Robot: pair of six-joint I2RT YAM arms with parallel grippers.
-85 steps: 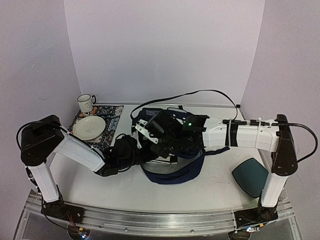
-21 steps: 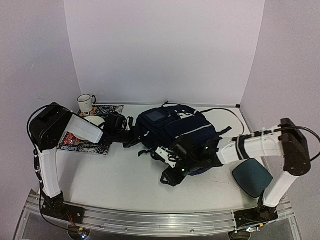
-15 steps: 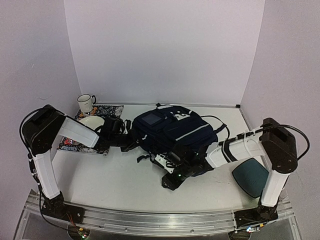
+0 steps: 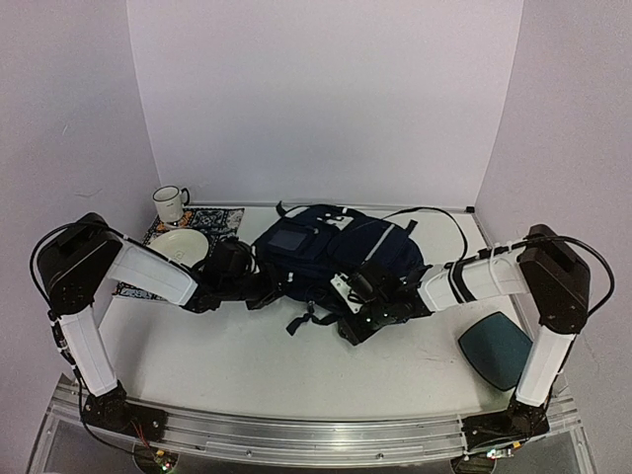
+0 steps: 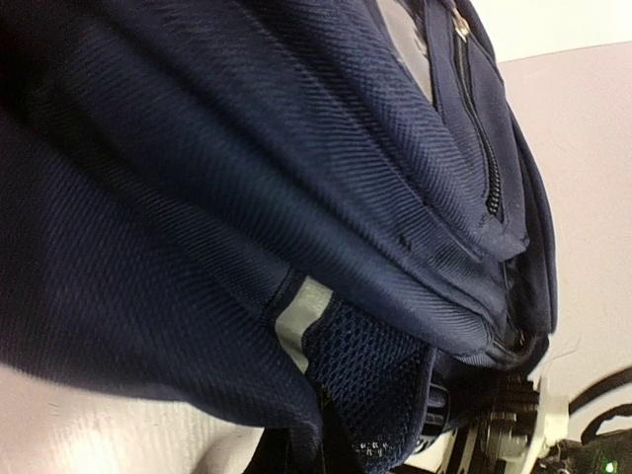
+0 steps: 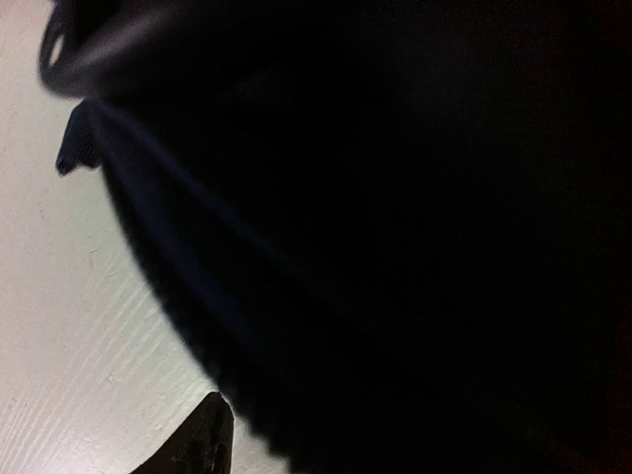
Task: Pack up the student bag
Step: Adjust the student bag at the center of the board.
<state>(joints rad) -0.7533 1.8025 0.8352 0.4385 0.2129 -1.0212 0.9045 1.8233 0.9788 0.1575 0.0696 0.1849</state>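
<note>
the backpack (image 4: 326,252) lies patch-up in the middle of the desk (image 4: 247,365), one zip drawn shut, contents hidden. the left tool (image 4: 259,289) is closed at its left side; the right tool (image 4: 353,324) sits against its near edge, open or closed i cannot tell. a mug (image 4: 170,203) stands far left

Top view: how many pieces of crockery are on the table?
2: a white mug at the back left, and a plate just in front of it on the patterned mat. The backpack could hide more.
</note>
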